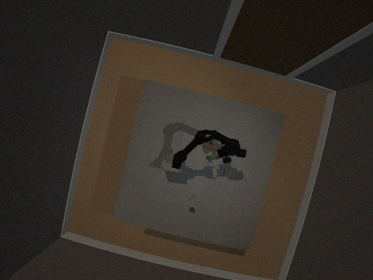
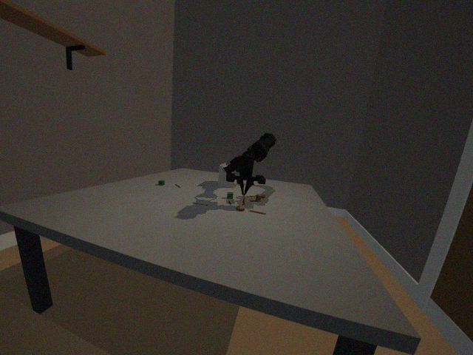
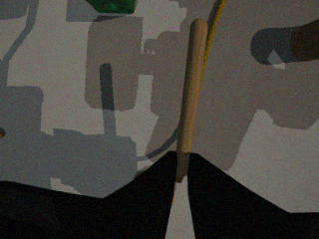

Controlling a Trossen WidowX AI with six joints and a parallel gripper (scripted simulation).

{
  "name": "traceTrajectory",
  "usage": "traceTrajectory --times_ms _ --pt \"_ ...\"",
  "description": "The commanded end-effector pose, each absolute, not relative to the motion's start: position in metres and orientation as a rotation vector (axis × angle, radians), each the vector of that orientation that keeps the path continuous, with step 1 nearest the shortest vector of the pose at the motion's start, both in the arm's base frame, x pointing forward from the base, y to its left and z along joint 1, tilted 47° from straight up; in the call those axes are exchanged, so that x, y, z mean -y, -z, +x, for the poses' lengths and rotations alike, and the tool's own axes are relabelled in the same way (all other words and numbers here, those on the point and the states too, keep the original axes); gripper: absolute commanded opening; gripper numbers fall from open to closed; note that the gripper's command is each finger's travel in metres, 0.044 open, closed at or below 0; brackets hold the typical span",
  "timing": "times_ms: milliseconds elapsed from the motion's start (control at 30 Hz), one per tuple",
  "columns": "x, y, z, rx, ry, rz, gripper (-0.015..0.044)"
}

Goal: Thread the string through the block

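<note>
Gripper (image 1: pixel 222 156) (image 2: pixel 244 194) (image 3: pixel 181 159) closed on one end of a light wooden stick (image 2: pixel 243 199) (image 3: pixel 192 85); wrist view has the other end sticking out past the fingertips. Yellow string (image 1: pixel 207 147) (image 2: pixel 250 196) (image 3: pixel 214 32) runs just beside the stick there; its join to the stick isn't visible.

Around it on the counter (image 1: pixel 235 210) (image 2: pixel 236 244) (image 3: pixel 55 65): near green cube (image 1: pixel 209 158) (image 2: pixel 230 194) (image 3: pixel 114 5) close to the gripper, small brown wooden pieces (image 2: pixel 259 197) on the other side, round wooden piece (image 2: pixel 239 208) nearer the exterior camera, loose sticks (image 2: pixel 200 203) and (image 2: pixel 257 211) either side of that. Far green cube (image 1: pixel 192 209) (image 2: pixel 161 182) and far stick (image 1: pixel 191 197) (image 2: pixel 177 186) sit well apart.

Hard to read: dim, grainy, arm shadows over the work area. Can't pick out block vs button among the brown pieces, no hole visible. Wrist view crops the near cube at top and a brown piece (image 3: pixel 306 42) at right. Arm covers part of the area from top.

No legible labels or writing.
</note>
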State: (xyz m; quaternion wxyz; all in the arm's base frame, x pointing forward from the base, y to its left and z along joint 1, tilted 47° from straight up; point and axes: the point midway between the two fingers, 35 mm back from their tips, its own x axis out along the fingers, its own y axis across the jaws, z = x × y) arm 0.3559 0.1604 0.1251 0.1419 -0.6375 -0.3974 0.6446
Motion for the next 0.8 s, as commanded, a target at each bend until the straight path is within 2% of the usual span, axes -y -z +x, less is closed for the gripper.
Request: traceTrajectory --times_ms 0,767 --pt "-0.161 -0.126 0.363 1.143 -1.841 -1.848 0.0" --pt "-0.164 -0.128 0.391 1.125 -1.784 -1.88 0.0"
